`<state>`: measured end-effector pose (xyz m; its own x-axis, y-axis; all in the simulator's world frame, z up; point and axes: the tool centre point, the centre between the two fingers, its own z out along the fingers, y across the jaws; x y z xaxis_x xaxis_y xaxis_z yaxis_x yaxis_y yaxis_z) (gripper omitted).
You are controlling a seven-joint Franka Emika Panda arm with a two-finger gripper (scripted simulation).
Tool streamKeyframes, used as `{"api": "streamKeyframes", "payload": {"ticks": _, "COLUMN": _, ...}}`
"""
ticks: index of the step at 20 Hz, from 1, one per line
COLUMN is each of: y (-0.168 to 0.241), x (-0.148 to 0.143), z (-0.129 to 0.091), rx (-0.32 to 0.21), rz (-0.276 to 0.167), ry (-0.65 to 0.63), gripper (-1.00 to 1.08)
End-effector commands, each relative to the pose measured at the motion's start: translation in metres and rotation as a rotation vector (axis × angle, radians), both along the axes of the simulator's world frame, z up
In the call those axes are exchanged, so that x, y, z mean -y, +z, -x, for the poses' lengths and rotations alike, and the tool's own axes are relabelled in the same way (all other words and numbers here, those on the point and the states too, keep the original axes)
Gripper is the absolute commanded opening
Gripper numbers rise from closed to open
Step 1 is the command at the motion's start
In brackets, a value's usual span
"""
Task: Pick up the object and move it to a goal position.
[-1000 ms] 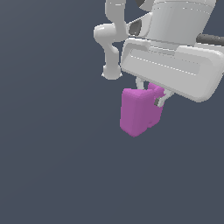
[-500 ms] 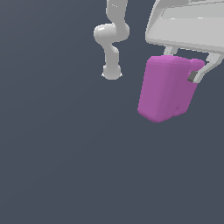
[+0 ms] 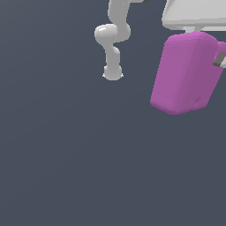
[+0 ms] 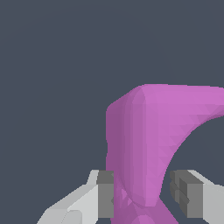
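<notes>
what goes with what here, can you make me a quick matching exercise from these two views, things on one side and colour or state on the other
Things:
1. object
2. gripper
3. finger pads
4. floor

Colour or state:
A. dark slate grey, bare
B. grey blocks on white fingers
C. magenta-purple, hanging off the ground
D. shut on the purple block, one finger on each side

Pairs: 1-C, 2-D, 3-B, 4-A
</notes>
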<state>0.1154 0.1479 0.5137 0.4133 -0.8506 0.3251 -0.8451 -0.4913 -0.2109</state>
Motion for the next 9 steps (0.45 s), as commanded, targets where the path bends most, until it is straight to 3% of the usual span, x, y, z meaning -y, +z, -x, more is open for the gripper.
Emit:
{"api": "streamKeyframes", "payload": {"ticks": 1, "y": 0.0043, "x": -0.0019, "z": -0.0007, "rx": 0.004, "rz": 0.001, "ry": -0.007, "gripper": -1.00}}
{"api": "streamKeyframes", "payload": {"ticks": 9, "y": 0.0079, "x": -0.0036, "z": -0.0019, "rx": 0.007, "rz": 0.002, "ry": -0.013, "gripper": -1.00}}
